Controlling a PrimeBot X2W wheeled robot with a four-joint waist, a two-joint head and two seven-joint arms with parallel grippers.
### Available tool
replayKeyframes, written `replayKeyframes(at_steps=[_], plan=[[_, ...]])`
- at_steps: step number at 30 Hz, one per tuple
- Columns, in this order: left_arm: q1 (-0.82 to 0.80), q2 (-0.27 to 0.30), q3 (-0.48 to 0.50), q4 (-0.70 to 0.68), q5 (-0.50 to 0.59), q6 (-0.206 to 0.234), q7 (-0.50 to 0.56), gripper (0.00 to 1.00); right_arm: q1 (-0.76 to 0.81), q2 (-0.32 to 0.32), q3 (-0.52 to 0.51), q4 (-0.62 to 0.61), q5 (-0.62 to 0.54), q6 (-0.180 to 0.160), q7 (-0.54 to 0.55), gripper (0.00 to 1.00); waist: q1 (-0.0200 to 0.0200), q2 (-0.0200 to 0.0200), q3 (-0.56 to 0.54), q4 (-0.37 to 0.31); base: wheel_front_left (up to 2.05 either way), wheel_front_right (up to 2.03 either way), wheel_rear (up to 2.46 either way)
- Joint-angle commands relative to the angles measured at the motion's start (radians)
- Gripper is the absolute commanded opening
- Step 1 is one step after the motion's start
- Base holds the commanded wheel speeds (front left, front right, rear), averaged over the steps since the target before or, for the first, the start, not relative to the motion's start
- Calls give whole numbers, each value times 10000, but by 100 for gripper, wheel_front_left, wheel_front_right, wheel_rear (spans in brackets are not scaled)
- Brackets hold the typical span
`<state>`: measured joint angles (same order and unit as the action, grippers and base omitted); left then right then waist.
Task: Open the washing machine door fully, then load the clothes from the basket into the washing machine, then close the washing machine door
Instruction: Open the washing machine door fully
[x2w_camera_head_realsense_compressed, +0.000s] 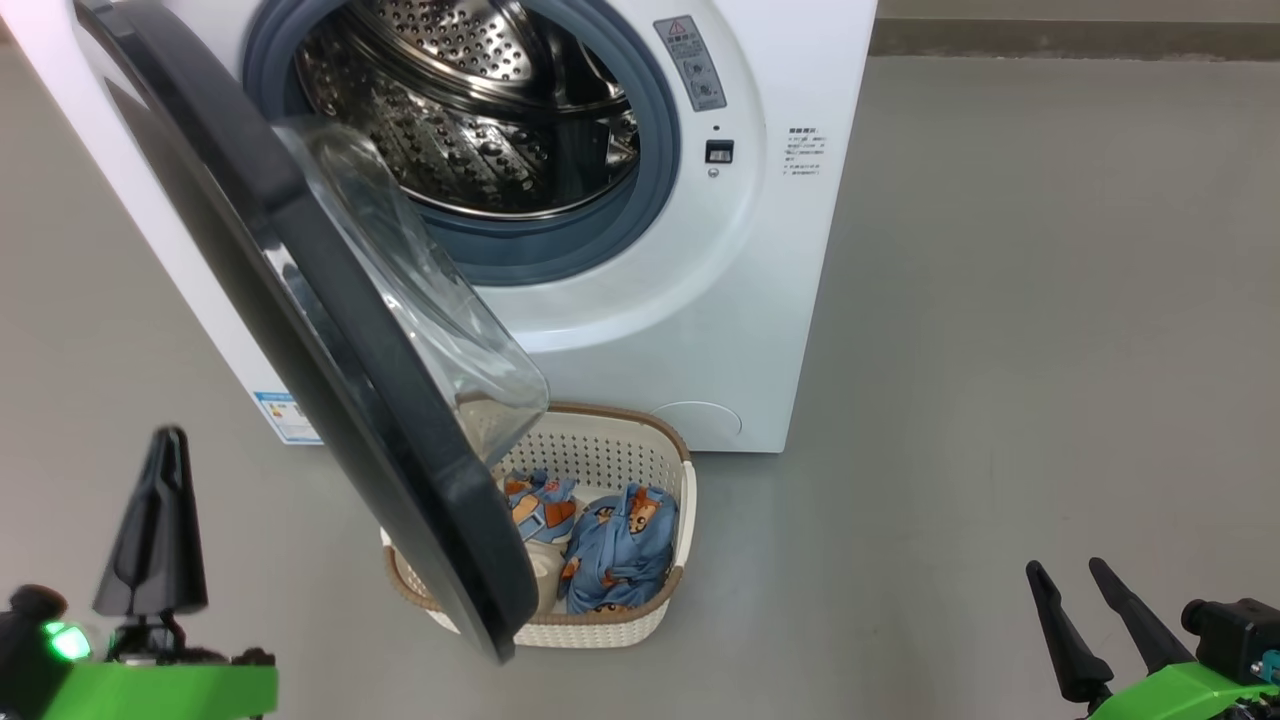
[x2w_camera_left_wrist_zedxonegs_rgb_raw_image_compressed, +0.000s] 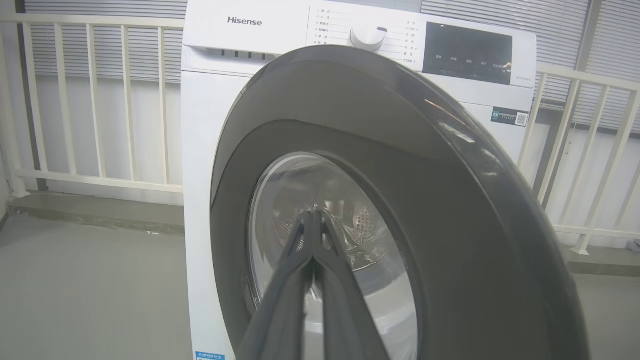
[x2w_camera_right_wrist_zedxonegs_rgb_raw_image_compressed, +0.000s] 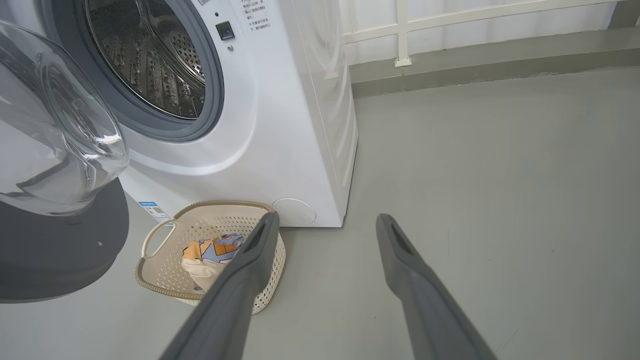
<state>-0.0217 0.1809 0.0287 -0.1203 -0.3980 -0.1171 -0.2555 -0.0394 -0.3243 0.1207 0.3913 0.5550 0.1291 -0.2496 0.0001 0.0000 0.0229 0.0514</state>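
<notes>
The white washing machine (x2w_camera_head_realsense_compressed: 700, 330) stands with its steel drum (x2w_camera_head_realsense_compressed: 470, 110) exposed. The washing machine door (x2w_camera_head_realsense_compressed: 300, 300) is swung partway out, and its clear glass bowl (x2w_camera_head_realsense_compressed: 430, 310) hangs over the basket (x2w_camera_head_realsense_compressed: 610, 440). The cream basket sits on the floor against the machine's front and holds the light-blue clothes (x2w_camera_head_realsense_compressed: 620, 545). My left gripper (x2w_camera_head_realsense_compressed: 168, 440) is shut on nothing, left of the door's outer face. In the left wrist view its joined fingers (x2w_camera_left_wrist_zedxonegs_rgb_raw_image_compressed: 315, 212) point at the door (x2w_camera_left_wrist_zedxonegs_rgb_raw_image_compressed: 450, 200). My right gripper (x2w_camera_head_realsense_compressed: 1066, 567) is open and empty, right of the basket (x2w_camera_right_wrist_zedxonegs_rgb_raw_image_compressed: 155, 277) and clothes (x2w_camera_right_wrist_zedxonegs_rgb_raw_image_compressed: 212, 250).
Grey floor (x2w_camera_head_realsense_compressed: 1000, 350) spreads to the right of the machine and in front of it. A white railing (x2w_camera_left_wrist_zedxonegs_rgb_raw_image_compressed: 100, 100) and a low kerb (x2w_camera_right_wrist_zedxonegs_rgb_raw_image_compressed: 475, 65) run behind the machine. The door's lower edge (x2w_camera_head_realsense_compressed: 500, 640) overhangs the basket's left side.
</notes>
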Motion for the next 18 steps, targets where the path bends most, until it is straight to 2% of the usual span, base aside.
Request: replayKeyframes(at_steps=[1, 9, 14, 18], plan=[[-487, 189, 368, -532, 130, 107, -63, 0, -4, -212, 153, -268, -156, 16, -122, 100, 0, 0, 33, 14, 0, 0, 0], [-637, -96, -401, -2845, 329, 368, 738, 0, -15, -205, -16, -365, -306, 16, -122, 100, 0, 0, 158, 75, 0, 0, 0], [-834, -402, -1494, -3891, 530, 367, 1390, 0, -39, -164, -51, -397, -369, 16, -122, 100, 0, 0, 239, 77, 0, 0, 0], [-918, -666, -2640, -4107, 557, 277, 1841, 0, -98, -138, -73, -415, -416, 16, -122, 100, 0, 0, 347, 78, 0, 0, 0]])
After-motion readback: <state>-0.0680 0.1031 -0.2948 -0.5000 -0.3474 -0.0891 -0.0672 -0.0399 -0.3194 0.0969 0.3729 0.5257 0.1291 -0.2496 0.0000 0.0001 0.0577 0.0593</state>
